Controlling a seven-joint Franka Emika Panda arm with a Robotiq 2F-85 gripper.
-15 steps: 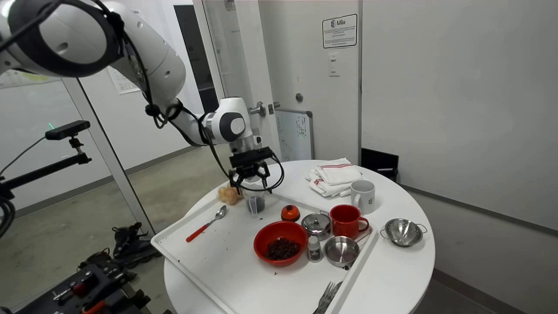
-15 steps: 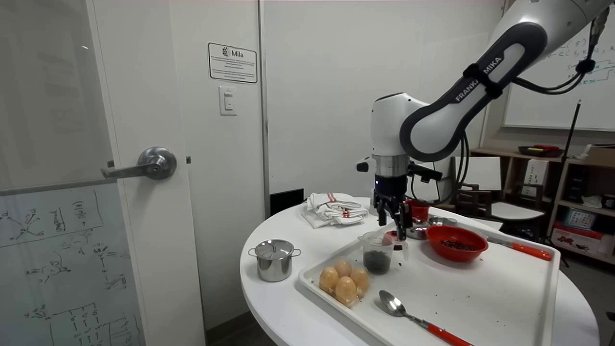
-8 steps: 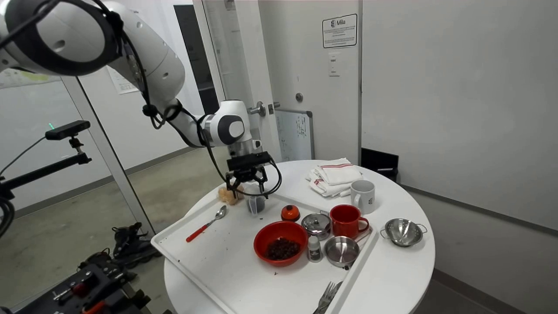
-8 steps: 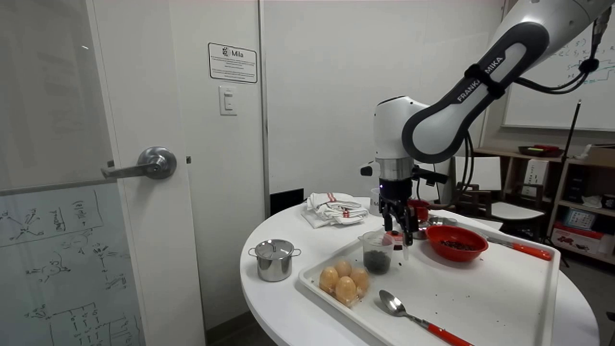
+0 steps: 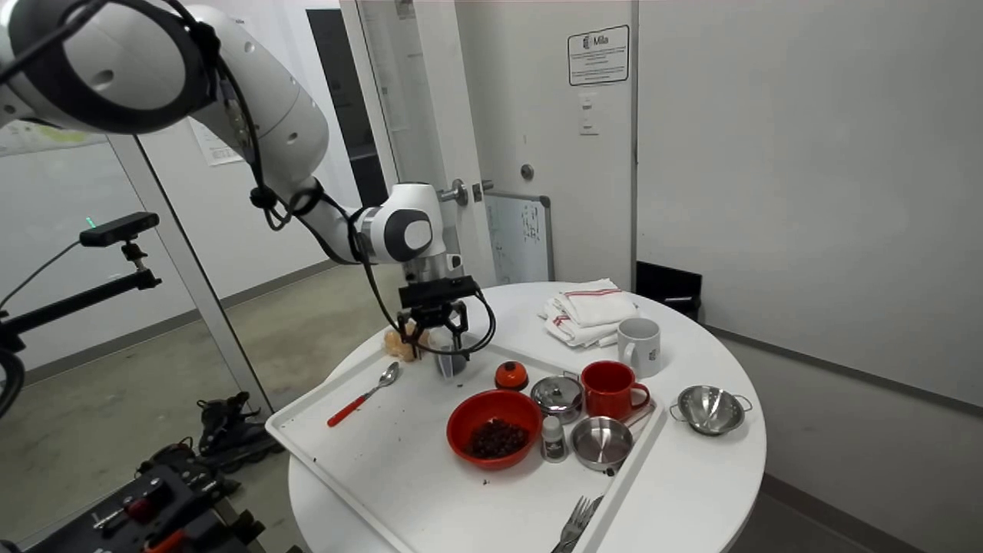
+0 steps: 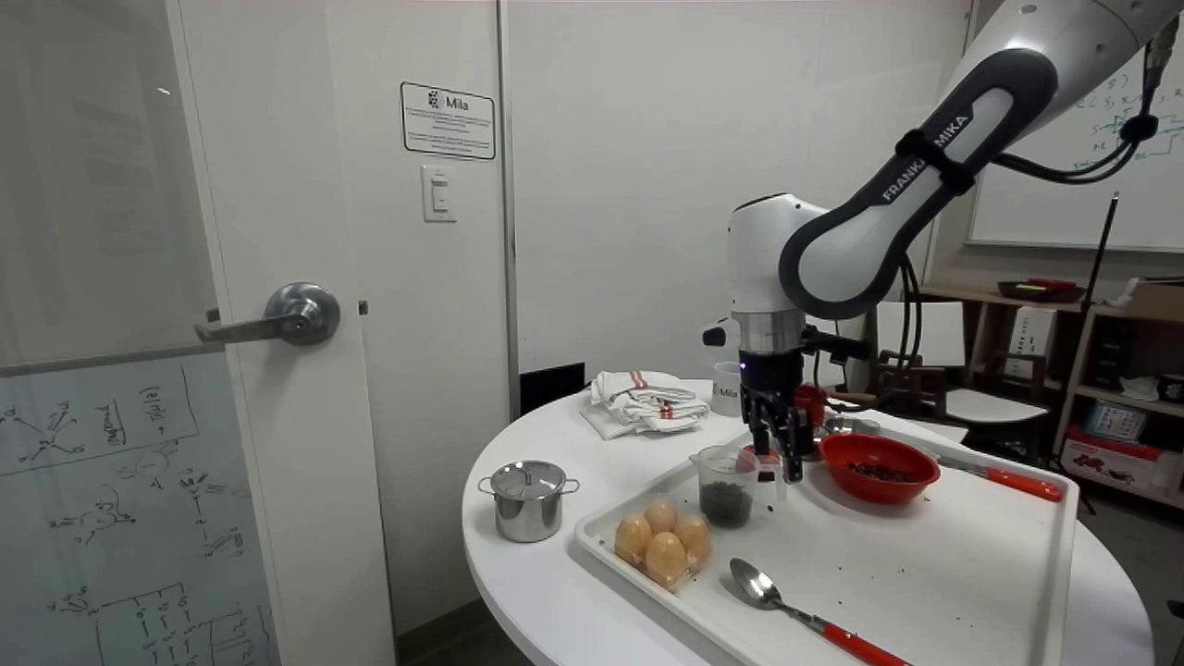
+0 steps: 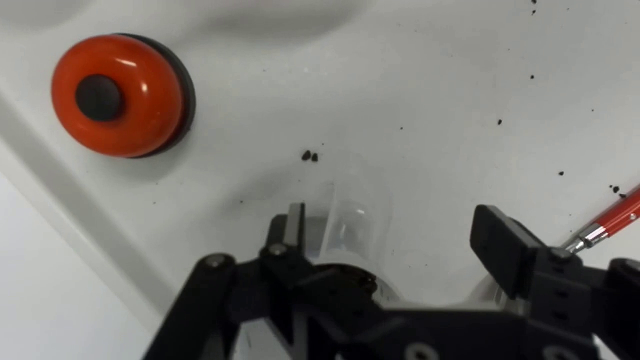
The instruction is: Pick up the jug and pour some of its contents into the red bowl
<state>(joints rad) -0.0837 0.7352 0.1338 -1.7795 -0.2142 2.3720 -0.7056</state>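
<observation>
The see-through jug (image 5: 452, 364) stands upright on the white tray (image 5: 376, 468), with dark contents. In an exterior view the jug (image 6: 724, 490) shows its handle turned towards the bowl side. The red bowl (image 5: 491, 402) holds dark bits; it also shows in an exterior view (image 6: 874, 488). My gripper (image 6: 779, 465) is open, fingers down, beside the jug on its handle side. In the wrist view the jug's handle (image 7: 352, 227) shows between the spread fingers (image 7: 391, 220), nearer the left one. The gripper hides most of the jug's body there.
A packet of eggs (image 6: 661, 544) sits close to the jug. An orange bell (image 5: 511, 375) stands between jug and bowl. A spoon (image 5: 369, 395) lies on the tray. A red mug (image 5: 610, 389), steel pots (image 5: 557, 395) and a shaker (image 5: 554, 439) crowd the bowl's far side.
My gripper has moved down, and in an exterior view also rightwards, from above the jug's rim to its handle side. It stays open. The jug and bowl have not moved.
</observation>
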